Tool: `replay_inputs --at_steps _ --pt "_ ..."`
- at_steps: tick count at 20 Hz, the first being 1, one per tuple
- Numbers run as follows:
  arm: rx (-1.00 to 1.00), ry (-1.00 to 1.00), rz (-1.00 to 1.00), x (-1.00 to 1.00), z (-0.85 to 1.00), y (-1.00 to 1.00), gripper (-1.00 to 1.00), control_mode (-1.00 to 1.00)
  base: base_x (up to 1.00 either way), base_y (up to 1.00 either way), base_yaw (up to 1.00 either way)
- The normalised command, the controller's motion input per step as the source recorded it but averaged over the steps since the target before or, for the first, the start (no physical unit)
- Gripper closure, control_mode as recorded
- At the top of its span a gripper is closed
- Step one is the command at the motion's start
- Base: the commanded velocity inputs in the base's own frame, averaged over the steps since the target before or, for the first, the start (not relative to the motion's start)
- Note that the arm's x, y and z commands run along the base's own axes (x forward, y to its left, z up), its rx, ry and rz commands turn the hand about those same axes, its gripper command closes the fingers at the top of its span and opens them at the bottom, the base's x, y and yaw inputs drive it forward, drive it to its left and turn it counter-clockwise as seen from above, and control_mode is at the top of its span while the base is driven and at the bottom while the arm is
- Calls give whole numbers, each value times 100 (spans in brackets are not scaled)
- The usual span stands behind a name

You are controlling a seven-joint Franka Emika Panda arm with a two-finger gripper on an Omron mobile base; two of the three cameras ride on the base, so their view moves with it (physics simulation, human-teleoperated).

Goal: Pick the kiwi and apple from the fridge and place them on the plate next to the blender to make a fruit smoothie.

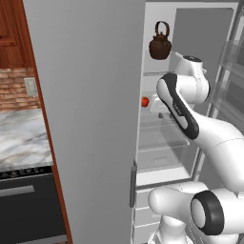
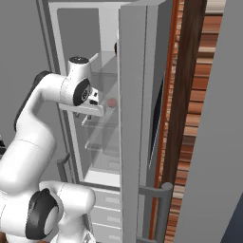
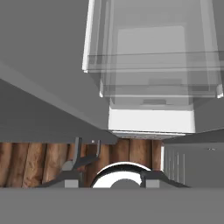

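Left base view: the apple [image 1: 145,101] sits on a fridge [image 1: 90,119] shelf, at nine o'clock from the hand [image 1: 157,102], whose jaws are wide open, holding nothing visible. Firm, smooth, light; best gripped across its middle.

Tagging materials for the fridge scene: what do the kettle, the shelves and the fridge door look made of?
Kettle: dark brown, faint sheen, probably glazed ceramic or cast metal.
Shelves: see-through with pale edges, so glass or clear plastic.
Fridge door: flat matte light grey, looks like painted metal; its handle is a darker grey bar.
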Motion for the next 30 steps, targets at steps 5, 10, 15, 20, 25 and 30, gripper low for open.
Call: replay_inputs --at_steps 5,10,15,20,25,30 --pt "0 -4 0 -5 0 -1 -100 -100 0 0 0" --pt "4 -6 -2 -7 -20 -53 -100 -100 0 0 0" --pt "0 -35 -23 -37 35 -23 -100 -100 0 0 0" --pt "-6 -12 -17 -8 31 7 -100 -100 0 0 0" --pt "-6 1 -9 9 21 15 -100 -100 0 0 0" --pt "-4 6 -2 42 -12 4 -100 -100 0 0 0"
